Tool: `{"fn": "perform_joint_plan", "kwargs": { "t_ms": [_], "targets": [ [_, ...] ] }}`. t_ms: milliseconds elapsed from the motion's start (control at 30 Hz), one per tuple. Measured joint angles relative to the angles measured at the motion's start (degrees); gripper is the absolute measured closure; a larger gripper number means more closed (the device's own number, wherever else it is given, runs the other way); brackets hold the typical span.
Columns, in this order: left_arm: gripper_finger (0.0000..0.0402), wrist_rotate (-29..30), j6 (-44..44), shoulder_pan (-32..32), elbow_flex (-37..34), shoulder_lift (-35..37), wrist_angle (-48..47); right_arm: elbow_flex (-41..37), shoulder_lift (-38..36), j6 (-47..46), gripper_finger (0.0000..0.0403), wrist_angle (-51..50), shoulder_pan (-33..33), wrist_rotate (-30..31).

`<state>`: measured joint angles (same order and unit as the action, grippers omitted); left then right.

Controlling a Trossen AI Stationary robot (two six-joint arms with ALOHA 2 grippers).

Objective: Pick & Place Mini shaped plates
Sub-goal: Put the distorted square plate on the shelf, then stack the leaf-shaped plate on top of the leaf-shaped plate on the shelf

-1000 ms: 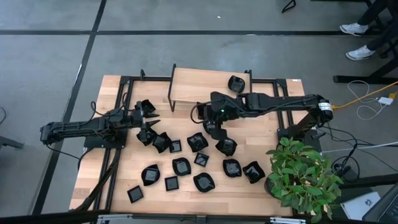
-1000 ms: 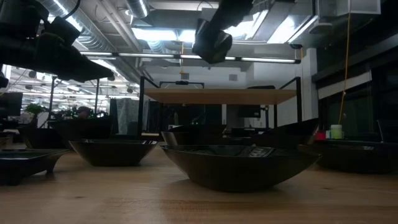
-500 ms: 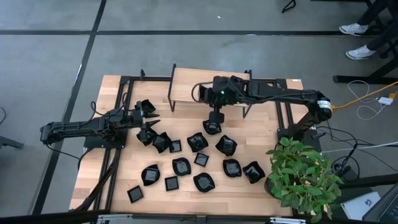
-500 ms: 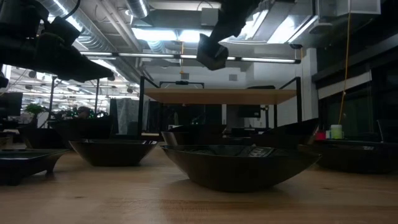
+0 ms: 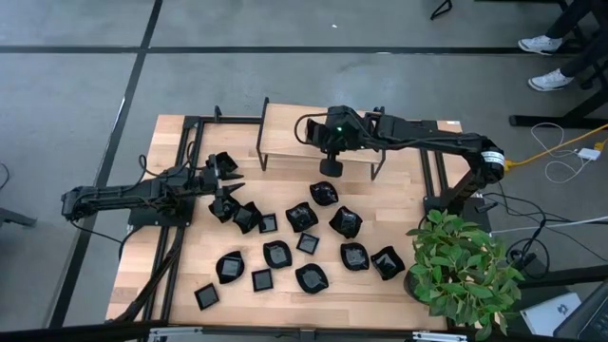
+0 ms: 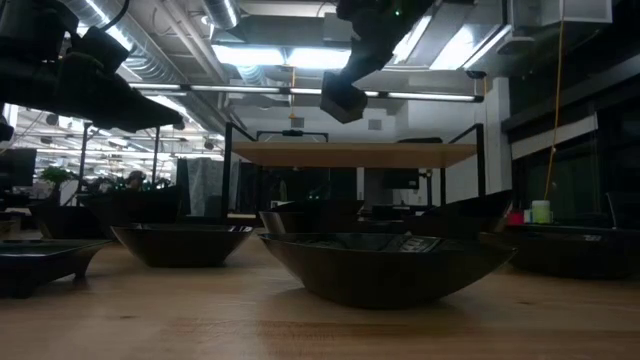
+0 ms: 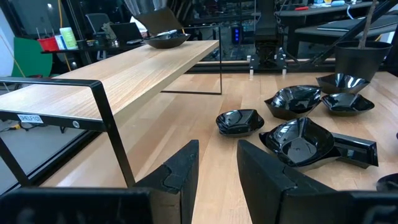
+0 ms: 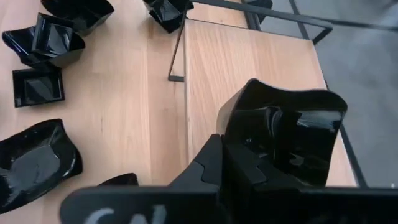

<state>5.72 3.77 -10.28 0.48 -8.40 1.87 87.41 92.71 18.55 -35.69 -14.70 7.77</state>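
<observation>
High view: right pincer (image 5: 332,163) has swung up from the cluster of glossy black mini shaped plates (image 5: 304,237) on the light wooden table (image 5: 190,266) to the near edge of the raised wooden shelf (image 5: 285,128) at the far side. One black plate (image 5: 361,126) already sits on that shelf, right part. Left pincer (image 5: 223,182) hasn't moved, parked over the left end of the cluster.

Low view: right pincer (image 6: 342,95) is up above shelf height, about as high as half a second ago.

Left wrist view: left pincer (image 7: 214,163) fingers spread, nothing between them; plates lie on the table ahead, apart from it.

Right wrist view: right pincer (image 8: 249,163) pinched on a black wavy-edged dish (image 8: 292,134), held over the shelf board, not yet set down.

Read: pick done, carry nearly done; placing on the shelf looks next.
</observation>
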Motion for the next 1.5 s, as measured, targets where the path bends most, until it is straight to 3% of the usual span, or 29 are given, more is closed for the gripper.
{"fn": "perform_joint_plan", "kwargs": {
  "t_ms": [400, 600, 933, 1200, 1500],
  "targets": [
    [0.0297, 0.03, 0.0, 0.0, 0.0, 0.01, 0.0, -0.65, 2.82, 1.61, 0.0398, 0.83, -0.96, 0.74],
    [0.0297, 0.17, 0.0, 0.0, 0.01, 0.0, -0.05, -0.65, 5.77, 1.66, 0.0398, -1.2, -1.72, 8.72],
    [0.0297, 0.19, 0.0, 0.02, 0.01, 0.0, -0.22, -0.65, 5.14, 3.39, 0.0394, -3.45, -2.96, 14.14],
    [0.0297, 0.19, 0.0, 0.02, -0.01, 0.02, -0.22, -0.65, 5.22, 2.84, 0.0344, -3.65, -2.99, 13.96],
    [0.0297, 0.19, 0.0, 0.0, 0.01, 0.01, -0.22, -0.65, 5.24, 0.32, 0.0269, -4.95, -2.99, 8.89]
  ]
}}
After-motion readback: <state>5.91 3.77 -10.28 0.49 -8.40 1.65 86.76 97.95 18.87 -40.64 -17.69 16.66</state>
